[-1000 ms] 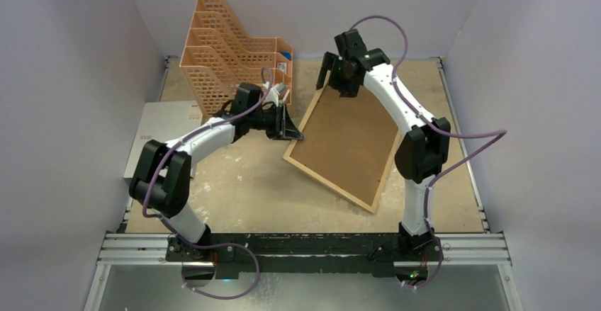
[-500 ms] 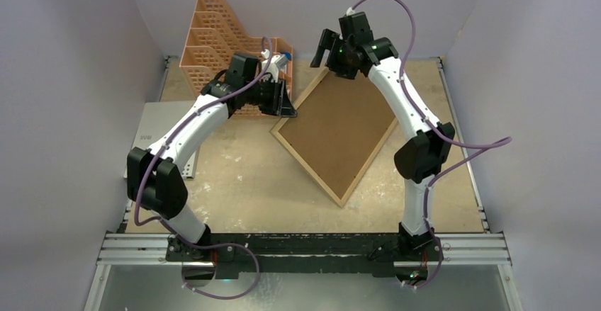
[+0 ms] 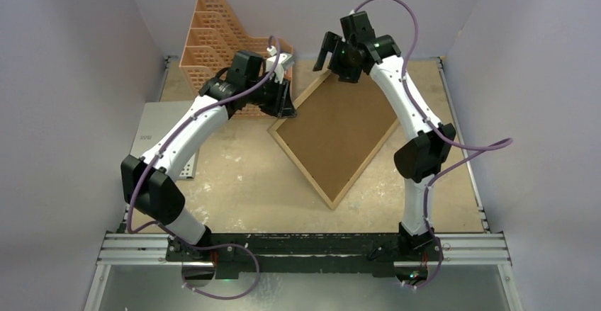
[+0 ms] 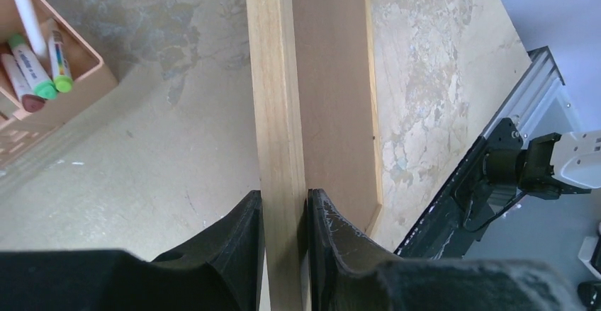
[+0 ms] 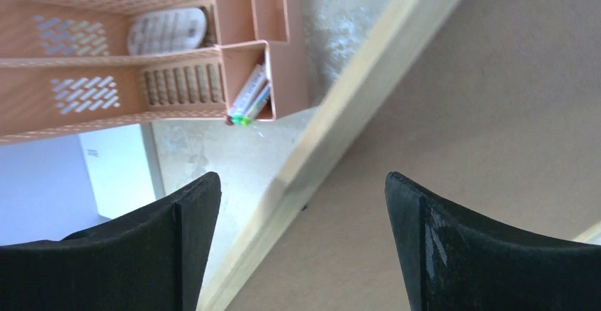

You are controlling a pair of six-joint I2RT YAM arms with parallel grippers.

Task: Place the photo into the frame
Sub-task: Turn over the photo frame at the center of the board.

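Note:
The frame [image 3: 300, 169], light wood, is held tilted, back-up as a diamond, over the table, with the brown backing board [image 3: 336, 137] filling it. My left gripper [image 3: 285, 108] is shut on the frame's rail at its left corner. In the left wrist view both fingers press the wooden rail [image 4: 273, 112] from either side, at my left gripper [image 4: 283, 212]. My right gripper [image 3: 333, 63] hangs open above the frame's far corner. In the right wrist view my right gripper [image 5: 301, 198] holds nothing, with the rail [image 5: 340, 105] and the board [image 5: 482, 112] below it. The photo is out of view.
An orange lattice organizer [image 3: 227, 49] stands at the back left, close behind my left gripper, with markers [image 4: 32, 63] in its small cup. A pale grey flat sheet [image 3: 159, 137] lies at the table's left edge. The metal rail [image 3: 305, 247] runs along the near edge.
My left gripper moved back toward the organizer with the frame's corner, lifting the frame higher. My right gripper rose off the far corner and spread a little wider.

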